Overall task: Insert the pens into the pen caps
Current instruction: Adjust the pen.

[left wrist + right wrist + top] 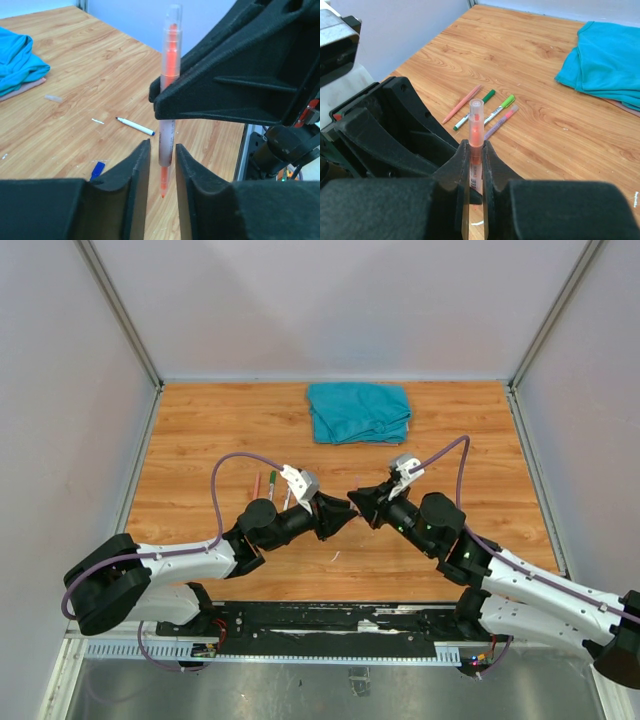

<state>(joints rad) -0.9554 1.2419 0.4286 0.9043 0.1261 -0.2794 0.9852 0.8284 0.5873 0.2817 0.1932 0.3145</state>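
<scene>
An orange pen (476, 131) stands upright, and my right gripper (476, 150) is shut on its pale barrel. A clear pen cap (172, 20) covers its upper orange tip, while the lower tip is bare. That lower end hangs between the jaws of my left gripper (162, 160), which is open, with a gap on each side of the barrel. Both grippers meet above the middle of the table, left gripper (350, 518) against right gripper (357, 498). A blue-tipped pen (135, 126), a blue cap (97, 170) and a clear cap (53, 98) lie on the wood.
Several more pens lie in a group left of centre: a salmon pen (462, 104), a green pen (474, 110), a lime-capped pen (500, 107) and a purple pen (500, 122). A folded teal cloth (360, 410) lies at the back. White walls enclose the wooden table (200, 430).
</scene>
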